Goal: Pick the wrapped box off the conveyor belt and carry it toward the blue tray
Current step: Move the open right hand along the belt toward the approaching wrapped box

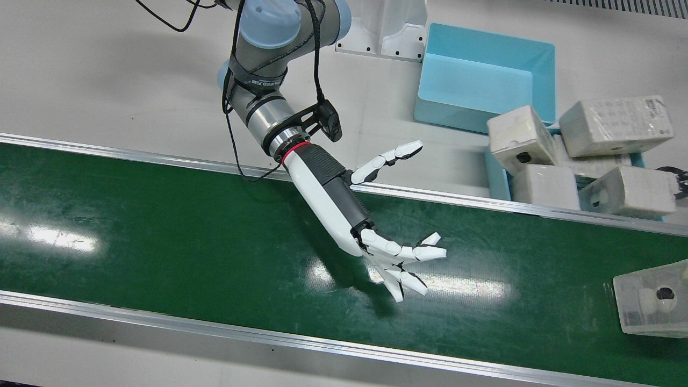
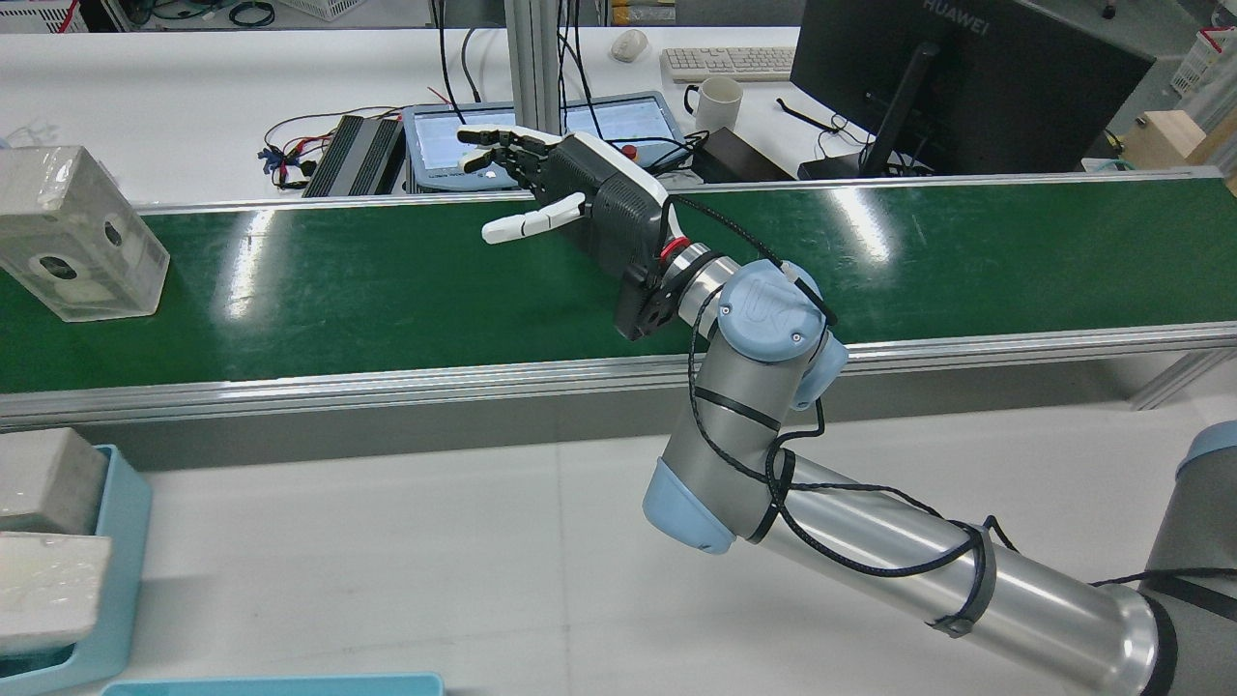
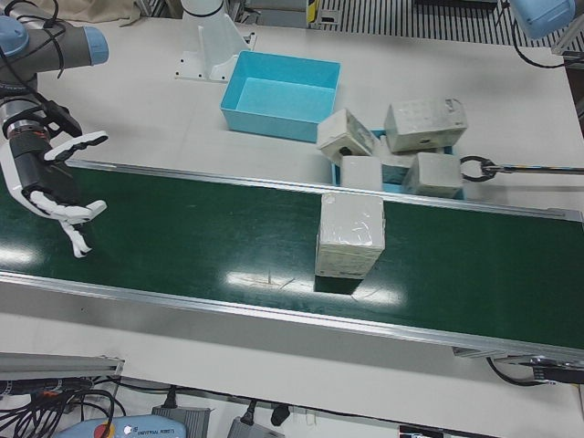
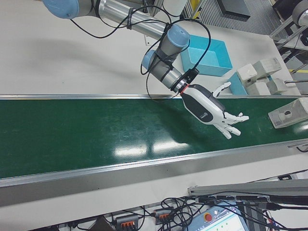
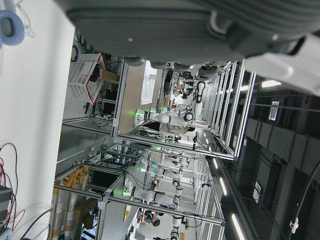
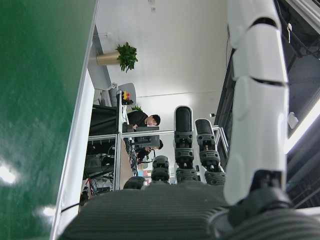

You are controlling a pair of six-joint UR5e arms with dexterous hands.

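The wrapped box (image 1: 653, 298) stands on the green conveyor belt (image 1: 161, 231) at the front view's right edge, clear film over a white carton. It also shows in the rear view (image 2: 72, 237), the left-front view (image 3: 350, 235) and the right-front view (image 4: 288, 113). My right hand (image 1: 398, 258) hovers over the belt's middle, open and empty, fingers spread, well apart from the box; the rear view (image 2: 560, 188) shows it too. The empty blue tray (image 1: 473, 86) sits beyond the belt. My left hand (image 5: 200, 25) shows only as a palm edge; it is open and empty.
A second blue tray (image 1: 497, 180) next to the belt's far rail holds several wrapped boxes (image 1: 615, 126). The belt has metal rails (image 1: 161, 322) on both sides. A monitor (image 2: 966, 87) and cables lie on the desk beyond the belt.
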